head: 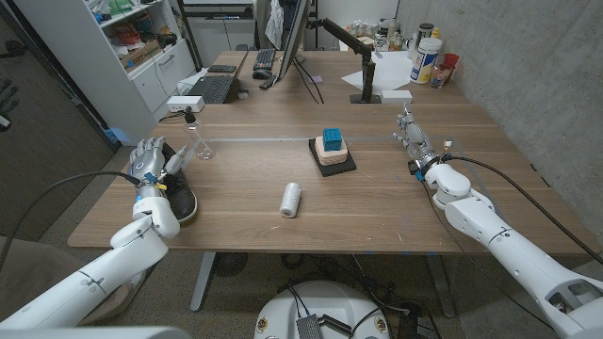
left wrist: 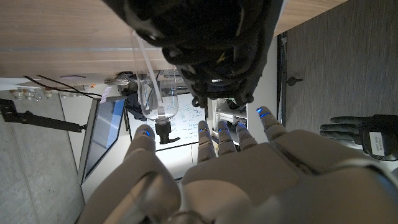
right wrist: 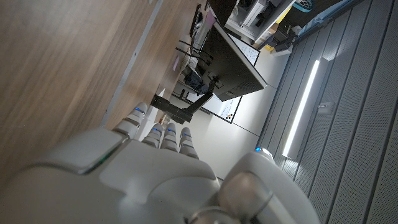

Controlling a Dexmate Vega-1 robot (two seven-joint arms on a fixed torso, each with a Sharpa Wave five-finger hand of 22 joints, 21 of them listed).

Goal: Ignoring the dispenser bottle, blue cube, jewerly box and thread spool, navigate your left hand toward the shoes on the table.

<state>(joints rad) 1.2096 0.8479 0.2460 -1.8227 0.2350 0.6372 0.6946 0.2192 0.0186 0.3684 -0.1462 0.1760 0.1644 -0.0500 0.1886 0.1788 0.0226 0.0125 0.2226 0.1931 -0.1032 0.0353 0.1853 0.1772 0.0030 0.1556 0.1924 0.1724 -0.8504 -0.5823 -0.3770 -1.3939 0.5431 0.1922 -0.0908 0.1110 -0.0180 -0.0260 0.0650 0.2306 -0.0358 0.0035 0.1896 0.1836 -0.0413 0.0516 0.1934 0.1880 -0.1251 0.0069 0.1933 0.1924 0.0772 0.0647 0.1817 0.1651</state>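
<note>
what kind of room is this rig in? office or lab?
Looks like an office-style lab or workshop, most likely. The wooden table runs back to a desk setup with a monitor, keyboard and laptop. Storage shelves stand on the left, and a bare concrete wall on the right.

Wooden table (head: pixel 396 217) (grey concrete wall (head: pixel 537 66))

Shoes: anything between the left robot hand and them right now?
Nothing visible does. In the head view the left robot hand is already over the black shoes at the table's near left edge. The dispenser bottle stands just beyond the fingertips; the thread spool and blue cube lie off to the right.
</note>
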